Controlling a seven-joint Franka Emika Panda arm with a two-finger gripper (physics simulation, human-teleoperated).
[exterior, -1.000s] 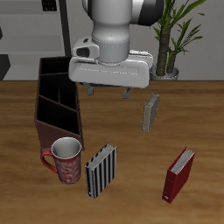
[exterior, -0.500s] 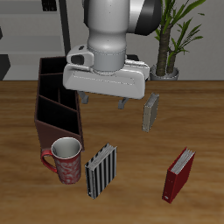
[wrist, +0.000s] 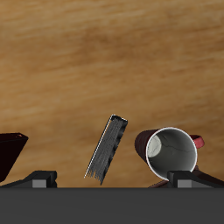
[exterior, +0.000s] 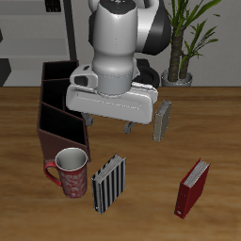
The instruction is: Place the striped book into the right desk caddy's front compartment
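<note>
I am steering the gripper (exterior: pixel 129 114), which hangs above the middle of the counter with its jaws spread and nothing between them. The striped book (exterior: pixel 108 183) stands upright near the counter's front edge, just beside a red mug (exterior: pixel 72 172). The desk caddy (exterior: pixel 62 108) runs back from the mug toward the counter's rear edge. In the wrist view the striped book (wrist: pixel 107 150) shows edge-on, thin and slightly tilted. I judge it light and stiff, with smooth covers, and easy to topple. I would pinch it across its thickness near the top edge, clear of the mug.
</note>
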